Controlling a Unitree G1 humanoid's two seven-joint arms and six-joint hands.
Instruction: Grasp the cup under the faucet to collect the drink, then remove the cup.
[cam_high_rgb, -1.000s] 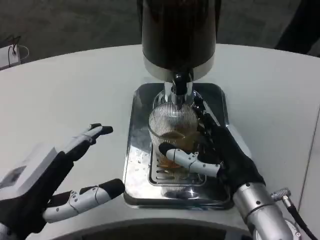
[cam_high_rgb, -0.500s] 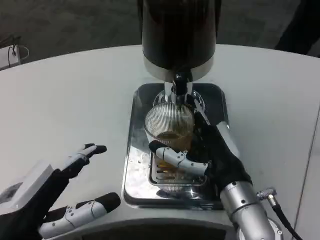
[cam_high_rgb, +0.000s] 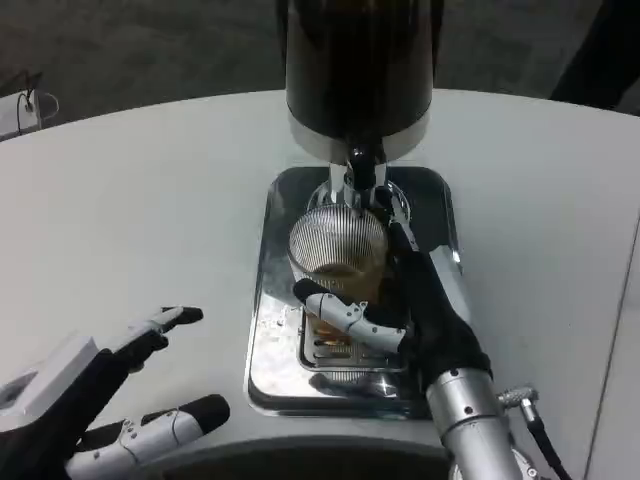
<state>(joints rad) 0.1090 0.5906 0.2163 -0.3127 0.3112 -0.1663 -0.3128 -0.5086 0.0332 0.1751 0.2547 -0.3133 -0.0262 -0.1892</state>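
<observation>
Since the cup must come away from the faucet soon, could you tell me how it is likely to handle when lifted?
The ribbed clear cup looks rigid, probably glass or hard plastic. The amber drink inside would likely slosh if tilted. The ribs should give the right hand some purchase, though the shiny tray looks wet, so slipping is possible.

There are no words, numbers, brand names or signs to read anywhere here. The dark drink machine (cam_high_rgb: 358, 70) at the top middle of the frame has no label that shows. The ribbed cup (cam_high_rgb: 337, 250) and the shiny tray (cam_high_rgb: 268, 330) under it are plain too. The white worktop (cam_high_rgb: 150, 200) has no writing.
</observation>
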